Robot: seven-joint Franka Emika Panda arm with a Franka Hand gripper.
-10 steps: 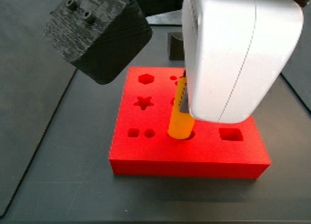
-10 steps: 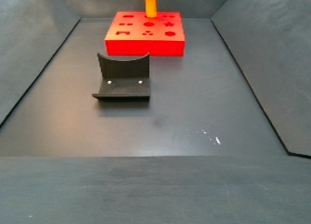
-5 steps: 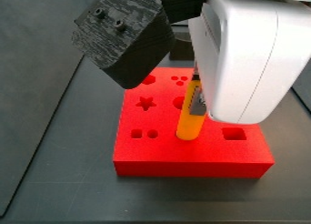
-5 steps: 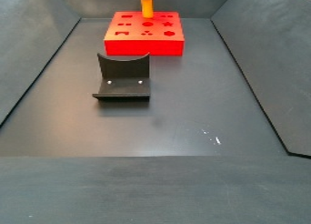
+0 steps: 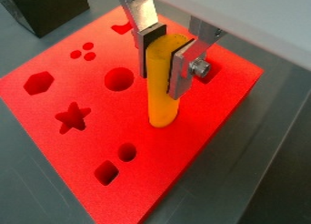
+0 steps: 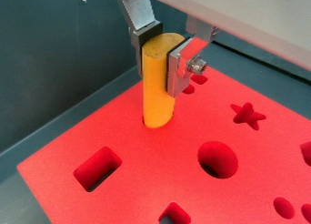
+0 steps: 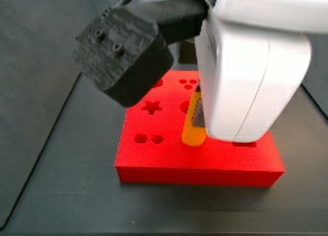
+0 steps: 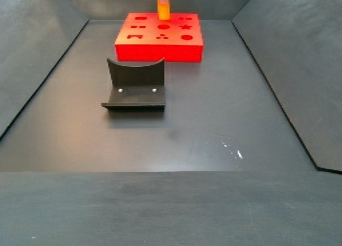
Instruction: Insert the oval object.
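Note:
My gripper (image 5: 165, 68) is shut on the oval object (image 5: 162, 96), an orange-yellow peg held upright between the silver fingers (image 5: 181, 71). It shows the same way in both wrist views, gripper (image 6: 162, 59) and peg (image 6: 158, 86). The peg's lower end stands in a hole in the top of the red block (image 5: 183, 164), near the block's edge (image 6: 152, 155). In a side view the arm's white hand (image 7: 256, 67) hides part of the fingers, and the peg (image 7: 193, 127) shows above the block (image 7: 193, 165). The peg (image 8: 163, 5) also shows far back in a side view.
The red block (image 8: 160, 52) has star, hexagon, round and square holes. A dark grey notched holder (image 8: 135, 85) lies on the dark floor in front of the block. Sloping dark walls (image 8: 34, 80) bound the floor. A black camera mount (image 7: 122, 53) hangs beside the hand.
The hand and its black camera mount have shifted over the block and come lower. Less of the peg shows above the block than before.

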